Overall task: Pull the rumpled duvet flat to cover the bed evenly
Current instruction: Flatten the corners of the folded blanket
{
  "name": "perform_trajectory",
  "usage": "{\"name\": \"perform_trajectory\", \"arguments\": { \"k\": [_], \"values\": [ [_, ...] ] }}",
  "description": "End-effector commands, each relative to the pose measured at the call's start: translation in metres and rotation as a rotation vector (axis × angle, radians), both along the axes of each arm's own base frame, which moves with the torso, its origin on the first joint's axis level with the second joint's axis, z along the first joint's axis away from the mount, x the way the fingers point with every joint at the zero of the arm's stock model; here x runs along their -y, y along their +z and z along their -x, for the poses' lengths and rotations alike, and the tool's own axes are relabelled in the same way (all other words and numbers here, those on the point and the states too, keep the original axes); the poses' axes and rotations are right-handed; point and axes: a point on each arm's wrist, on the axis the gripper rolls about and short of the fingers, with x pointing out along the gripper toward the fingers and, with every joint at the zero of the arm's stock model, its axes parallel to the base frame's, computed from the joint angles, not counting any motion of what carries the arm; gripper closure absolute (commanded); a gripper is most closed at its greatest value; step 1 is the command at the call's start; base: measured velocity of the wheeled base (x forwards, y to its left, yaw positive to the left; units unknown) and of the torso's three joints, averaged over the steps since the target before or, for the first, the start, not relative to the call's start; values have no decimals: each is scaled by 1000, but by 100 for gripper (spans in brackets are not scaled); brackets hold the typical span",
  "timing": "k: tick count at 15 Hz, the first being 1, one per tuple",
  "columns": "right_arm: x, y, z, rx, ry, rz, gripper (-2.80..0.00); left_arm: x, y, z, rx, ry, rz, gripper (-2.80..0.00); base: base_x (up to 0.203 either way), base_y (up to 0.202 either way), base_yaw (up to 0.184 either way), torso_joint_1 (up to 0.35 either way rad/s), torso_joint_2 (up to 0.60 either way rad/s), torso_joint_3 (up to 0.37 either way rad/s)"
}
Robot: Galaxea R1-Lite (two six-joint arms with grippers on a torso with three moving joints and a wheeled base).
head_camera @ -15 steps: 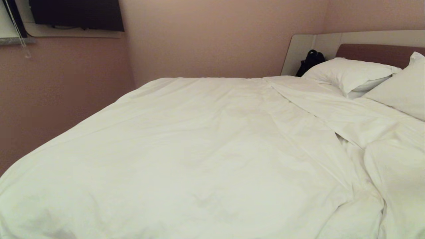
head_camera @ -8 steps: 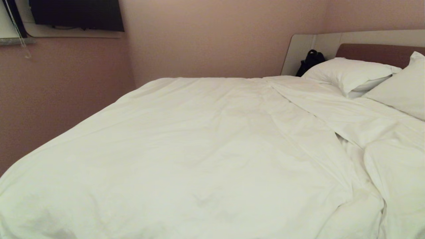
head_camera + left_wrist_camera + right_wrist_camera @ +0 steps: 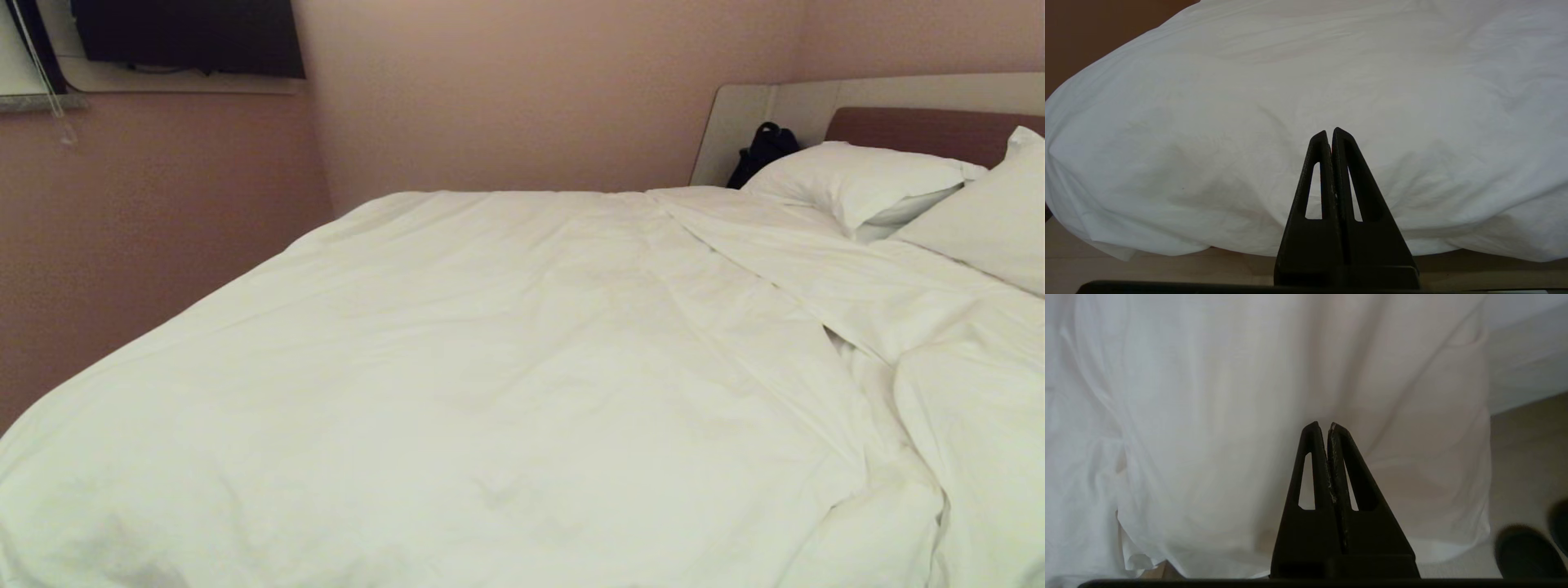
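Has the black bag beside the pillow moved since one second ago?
No. In the head view the black bag sits at the same spot against the pale headboard, just left of the pillow, as before.

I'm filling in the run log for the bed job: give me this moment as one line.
duvet: rumpled toward pillows | left gripper: shut, empty, facing duvet edge | right gripper: shut, empty, before hanging folds

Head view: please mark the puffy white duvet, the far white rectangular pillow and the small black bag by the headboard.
Puffy white duvet (image 3: 490, 359), head view, on its broad creased middle.
Far white rectangular pillow (image 3: 857, 180), head view, on its top face.
Small black bag (image 3: 763, 151), head view, on its body.
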Motion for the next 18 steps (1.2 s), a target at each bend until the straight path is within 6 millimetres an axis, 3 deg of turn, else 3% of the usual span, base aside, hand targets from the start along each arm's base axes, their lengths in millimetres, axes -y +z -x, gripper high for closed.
{"name": "perform_trajectory", "arguments": {
  "k": [1,6,13,14,18],
  "values": [
    [17,-22,5,112,48,-63,0,0,0,0,0,0,0,0,0,0,0,0,0,0],
    [54,-38,16,142,3,-72,0,0,0,0,1,0,0,0,0,0,0,0,0,0],
    [104,-55,12,150,-21,-136,0,0,0,0,0,0,0,0,0,0,0,0,0,0],
    [109,-58,11,146,-23,-157,-280,0,0,0,0,0,0,0,0,0,0,0,0,0],
    [125,-74,7,131,-24,-218,-280,0,0,0,0,0,0,0,0,0,0,0,0,0]
  ]
}}
